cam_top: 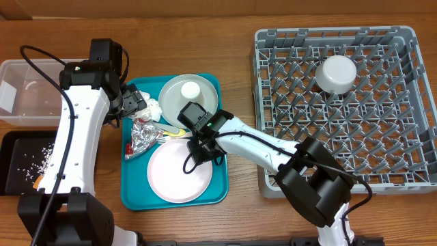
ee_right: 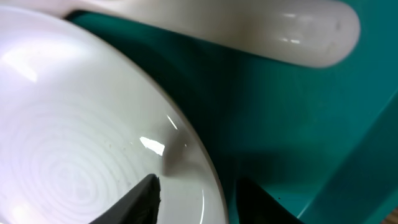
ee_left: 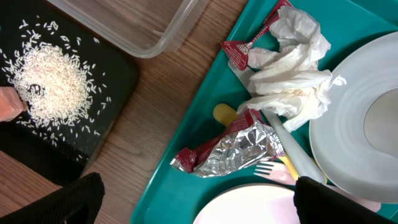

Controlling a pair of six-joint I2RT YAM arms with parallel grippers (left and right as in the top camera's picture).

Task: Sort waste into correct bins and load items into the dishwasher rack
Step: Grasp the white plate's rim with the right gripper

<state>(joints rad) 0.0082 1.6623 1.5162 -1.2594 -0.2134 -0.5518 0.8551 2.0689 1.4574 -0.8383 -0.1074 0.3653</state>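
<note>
One bowl [cam_top: 336,74] in rack [cam_top: 328,32]; rice [ee_left: 50,84] in tray [ee_left: 118,81].

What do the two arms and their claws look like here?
The left arm and right arm have white shells between blocky black joint housings, each with a thin black cable. The left claw and right claw are black and tapering.

Pinkish plate [cam_top: 179,171] lying flat; white bowl [cam_top: 336,74] inverted inside grey rack [cam_top: 334,31].
</note>
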